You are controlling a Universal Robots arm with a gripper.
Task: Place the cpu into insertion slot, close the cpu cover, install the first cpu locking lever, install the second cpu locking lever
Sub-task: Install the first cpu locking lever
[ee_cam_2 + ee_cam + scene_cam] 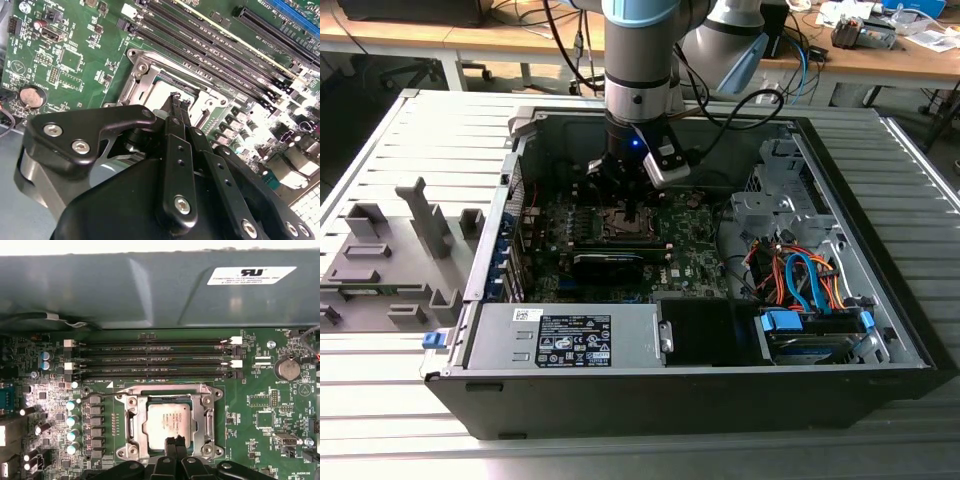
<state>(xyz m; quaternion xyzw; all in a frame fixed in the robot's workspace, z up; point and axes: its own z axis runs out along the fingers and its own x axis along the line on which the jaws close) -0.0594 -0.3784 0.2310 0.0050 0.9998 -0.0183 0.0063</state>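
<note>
The cpu [167, 421], a square chip with a dull silver top, lies flat in the insertion slot [623, 222] on the green board. The slot itself is mostly hidden beneath it. Around the chip lies the cpu cover [200, 422], a silver frame plate that lets the chip's top show through its cut-out. My gripper [175, 441] is shut, with its two thin black fingertips pressed together and nothing visible between them. The tips hover at one edge of the chip. In the second wrist view the gripper [177, 97] points down at the cover [142, 75]. In the exterior view the gripper [632, 205] hangs over the socket.
Long black memory slots [150, 357] run beside the socket, and the case wall [150, 290] rises past them. A coin battery [287, 369] sits on the board. A power supply [565, 335] and a drive bay with cables [800, 280] fill the case's front. A grey fixture [390, 260] stands outside.
</note>
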